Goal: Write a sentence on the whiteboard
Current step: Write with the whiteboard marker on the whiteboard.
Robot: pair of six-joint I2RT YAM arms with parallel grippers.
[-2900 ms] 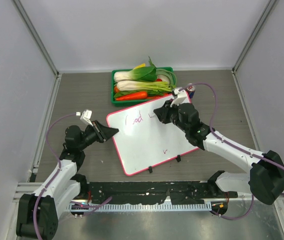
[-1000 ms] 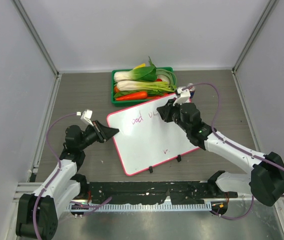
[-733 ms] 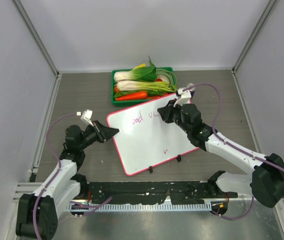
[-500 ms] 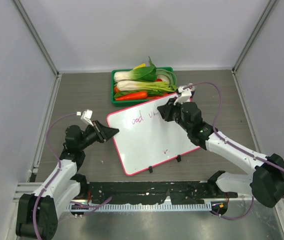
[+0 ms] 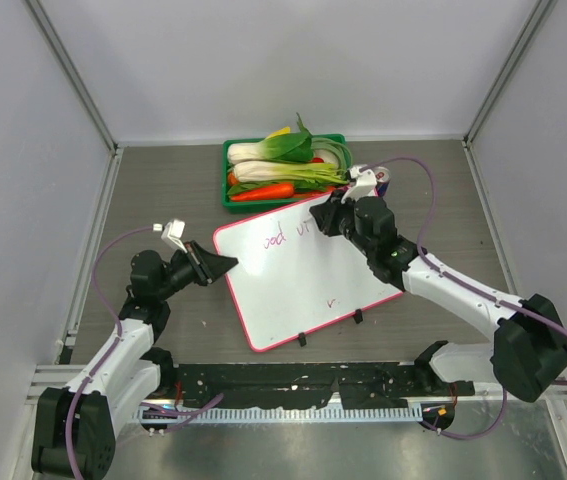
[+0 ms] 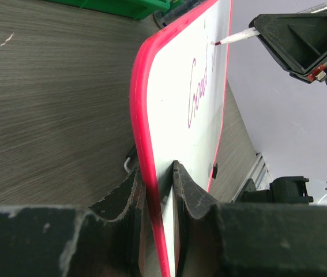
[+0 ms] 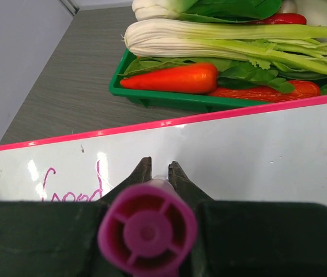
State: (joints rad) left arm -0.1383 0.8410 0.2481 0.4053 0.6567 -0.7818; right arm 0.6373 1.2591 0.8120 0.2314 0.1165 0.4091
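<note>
two claws: each one is closed on something, one per arm.
left claw (image 6: pixel 157 173): narrow, its two dark fingers pinching the pink frame of the whiteboard from both faces; in the top view it sits at centre left, on the board's left edge.
whiteboard (image 5: pixel 298 290): glossy white with a thin pink-red frame and rounded corners, set askew in the middle of the top view on the tabletop, its upper right corner reaching toward the tray.
right claw (image 7: pixel 159 170): narrow, clamped around a marker, poised over the upper right part of the board.
marker (image 7: pixel 147 231): round magenta end cap facing the right wrist camera at lower centre; in the left wrist view its white nib holder and dark red tip meet the board at the upper middle of the frame, where the writing ends.
sentence (image 5: pixel 288 236): thin magenta strokes in one line just under the board's upper edge; "good" reads clearly in the left wrist view, a few more strokes follow it, and these are too small to read.
tick mark (image 5: pixel 331 300): small lone purple mark lower on the board, well apart from the written line.
clips (image 5: pixel 301 340): two small black ones on the board's lower edge.
tray (image 5: pixel 226 172): green, upper centre of the top view, just beyond the board's upper edge, filled with vegetables.
carrot (image 7: pixel 169 78): orange, lying along the tray's near wall, beside leafy greens and pale stalks.
tabletop (image 5: pixel 153 190): grey wood grain.
</note>
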